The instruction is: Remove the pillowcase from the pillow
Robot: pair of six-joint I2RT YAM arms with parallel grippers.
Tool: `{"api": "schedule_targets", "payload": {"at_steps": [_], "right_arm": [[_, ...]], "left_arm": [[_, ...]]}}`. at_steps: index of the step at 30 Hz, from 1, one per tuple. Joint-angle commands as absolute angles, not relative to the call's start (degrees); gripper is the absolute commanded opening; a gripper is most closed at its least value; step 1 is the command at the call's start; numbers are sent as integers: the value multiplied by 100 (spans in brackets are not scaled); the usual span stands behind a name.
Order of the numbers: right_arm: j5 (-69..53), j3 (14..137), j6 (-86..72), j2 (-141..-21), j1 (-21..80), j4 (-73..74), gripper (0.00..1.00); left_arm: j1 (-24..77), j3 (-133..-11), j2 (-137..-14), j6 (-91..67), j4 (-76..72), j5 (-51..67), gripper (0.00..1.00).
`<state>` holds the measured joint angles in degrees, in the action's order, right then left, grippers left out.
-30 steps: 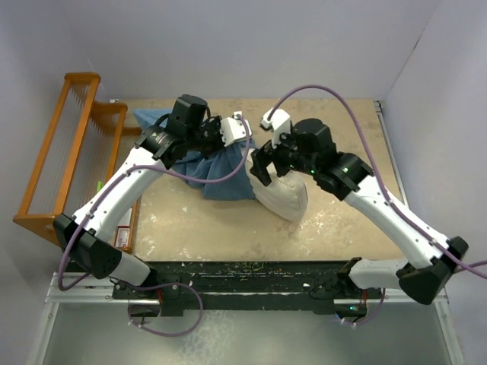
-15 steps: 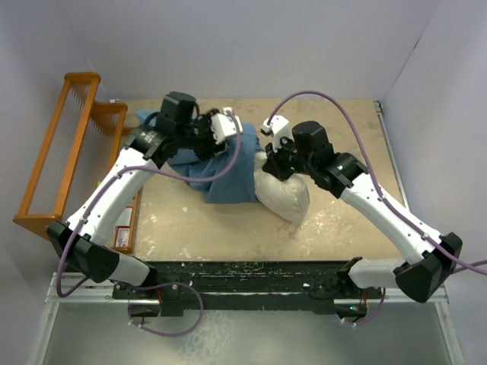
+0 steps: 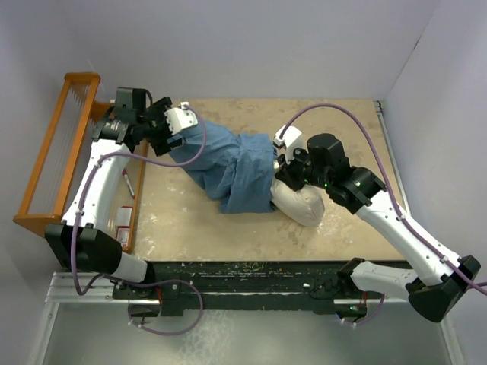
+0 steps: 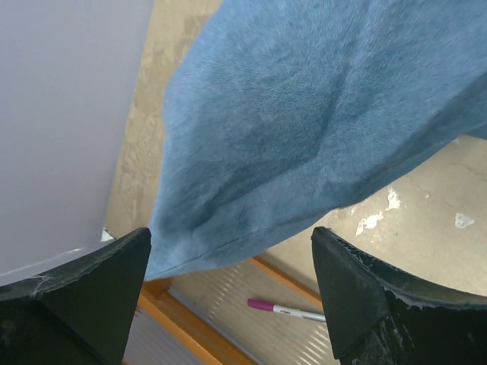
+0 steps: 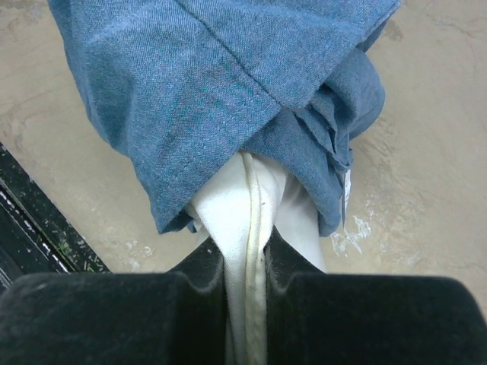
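Mostly off: pillowcase point(image 5: 213, 76) bunched just beyond right end effector point(image 5: 245, 265), clenched on pillow point(image 5: 255, 199) seam; left end effector point(image 4: 232, 247) released; final overlap remaining.

The pillowcase point(image 3: 228, 163) lay stretched across the middle of the surface point(image 3: 190, 236), barring any low pass from front to back there. Just right of it, the pillow point(image 3: 304, 205) and the right claw point(image 5: 245, 262) clamped on its seam filled the ground. The orange rack point(image 3: 53, 152) walled the left edge, and the left claw point(image 4: 230, 251) stood spread wide near it. Bare surface lay along the near edge and in the far right corner, hemmed by 2 walls point(image 3: 434, 114).
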<state>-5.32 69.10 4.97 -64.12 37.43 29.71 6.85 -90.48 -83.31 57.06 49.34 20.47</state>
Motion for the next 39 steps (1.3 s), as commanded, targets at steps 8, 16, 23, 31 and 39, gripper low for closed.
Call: {"api": "schedule_targets", "payload": {"at_steps": [8,16,23,31,39], "right_arm": [[-668,7192,816,-6020,3723,2525,0],[-11,7353,822,-5632,3713,2131,0],[1058,7364,615,-4899,3708,1572,0],[3008,6948,318,-3786,3704,718,0],[4277,7096,510,-3340,3704,603,0]], "left_arm": [[624,-8646,-8788,6087,4004,2244,70],[338,-8586,-8551,5433,1859,1546,0],[-195,-10235,-9457,5016,1290,506,0],[-536,-11838,-10323,4634,1338,62,0],[-681,-12799,-10967,4480,1334,-281,0]]}}
